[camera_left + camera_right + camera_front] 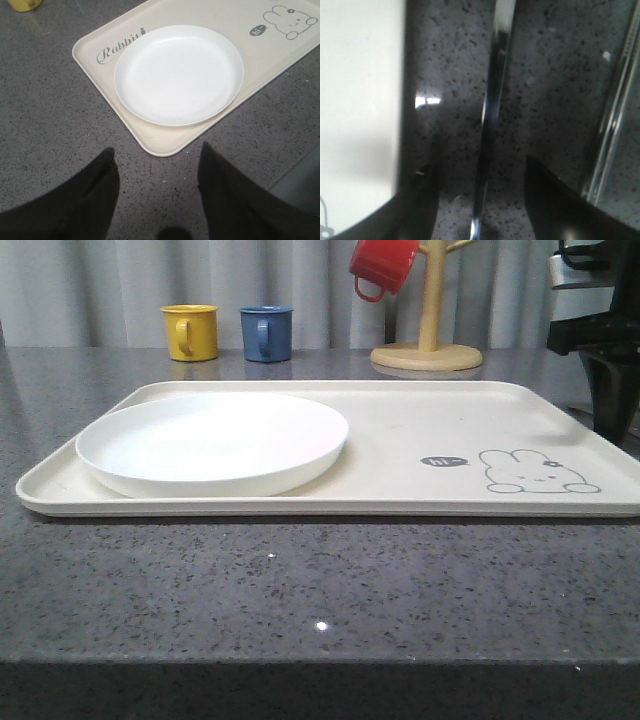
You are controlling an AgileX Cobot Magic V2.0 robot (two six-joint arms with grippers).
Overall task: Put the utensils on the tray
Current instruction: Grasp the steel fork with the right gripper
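The cream tray lies across the grey counter, and the round white plate rests on its left half. In the left wrist view the plate and the tray lie just ahead of my left gripper, which is open over bare counter near the tray's corner. My right gripper is open low over the counter beside the tray's edge. A slim shiny metal utensil handle runs between its fingers, untouched. A second thin metal utensil lies further out. My right arm stands past the tray's right end.
A yellow mug and a blue mug stand behind the tray. A red mug hangs on a wooden mug tree at the back right. The counter's front edge is near.
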